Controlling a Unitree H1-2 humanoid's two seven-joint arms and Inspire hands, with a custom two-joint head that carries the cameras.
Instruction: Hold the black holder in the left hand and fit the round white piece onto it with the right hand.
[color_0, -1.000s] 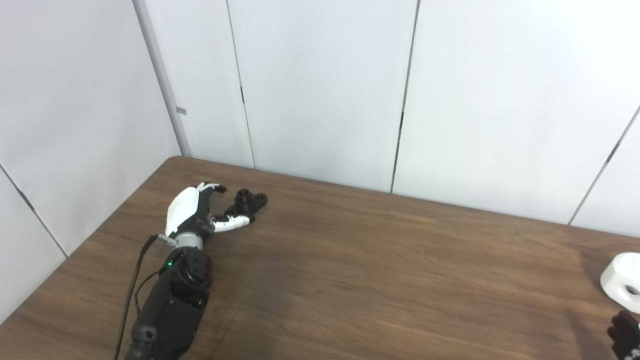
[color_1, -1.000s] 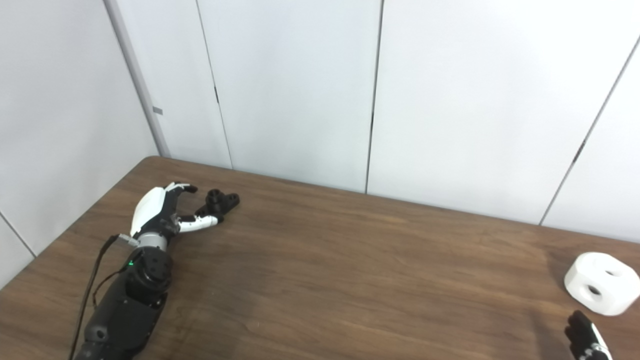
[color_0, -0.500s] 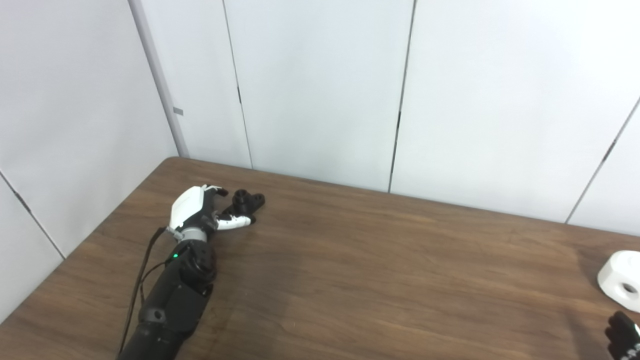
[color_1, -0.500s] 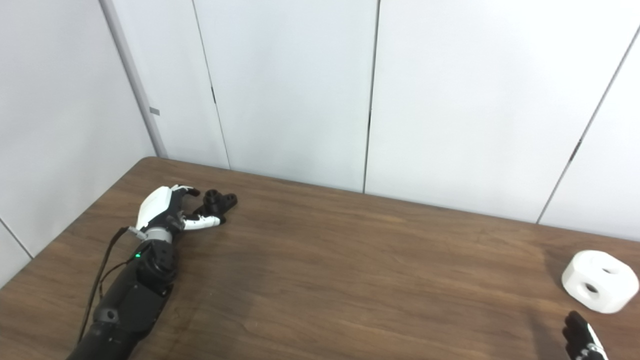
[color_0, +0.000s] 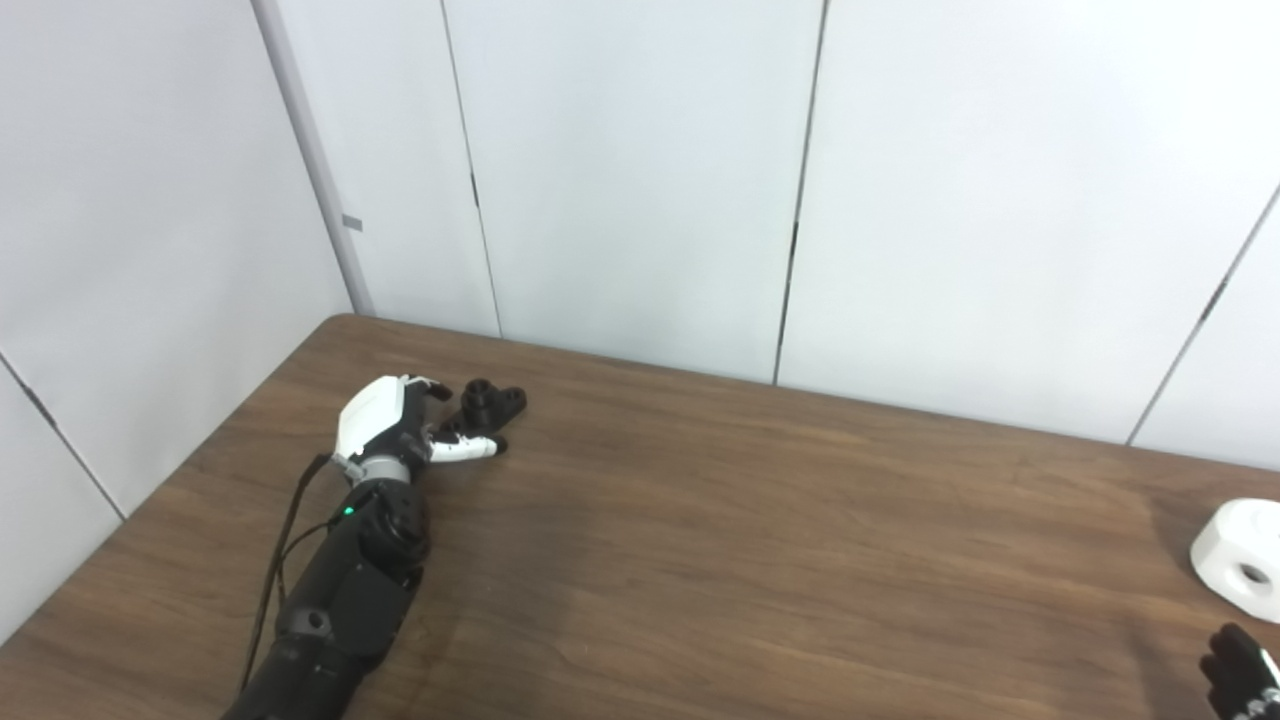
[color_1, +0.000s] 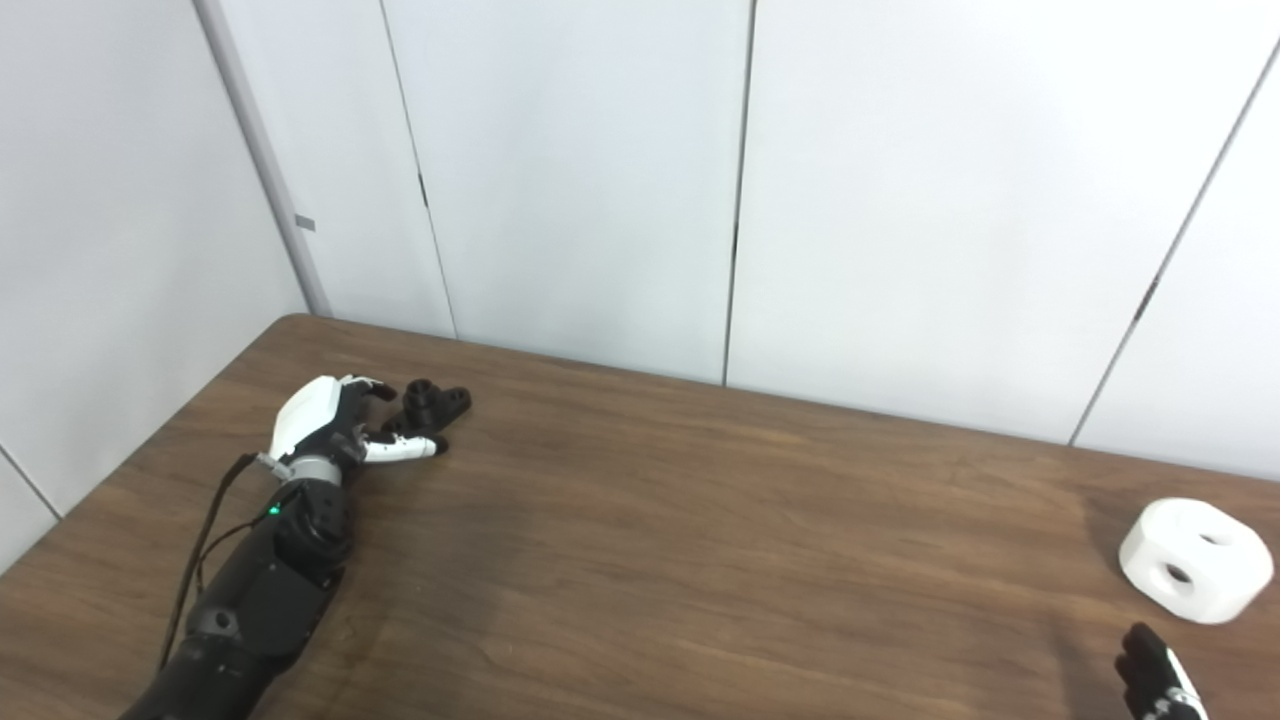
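Note:
The black holder (color_0: 492, 401) lies on the brown table (color_0: 760, 540) at the far left, near the wall. My left hand (color_0: 392, 428) is right at its near end, with the fingers behind it and the thumb in front, still spread apart. The holder rests on the table. The round white piece (color_1: 1190, 560), with holes in its top and side, sits at the table's right edge. Only the fingertips of my right hand (color_1: 1150, 685) show at the bottom right corner, just short of the white piece and apart from it.
White wall panels (color_0: 640, 180) stand close behind the table's far edge. The table's left edge (color_0: 190, 470) runs just beside my left arm. Bare wood lies between the two hands.
My left arm has moved only a little and the hand has stayed at the holder's near end. The camera has shifted slightly. The right fingertips have stayed low at the corner.

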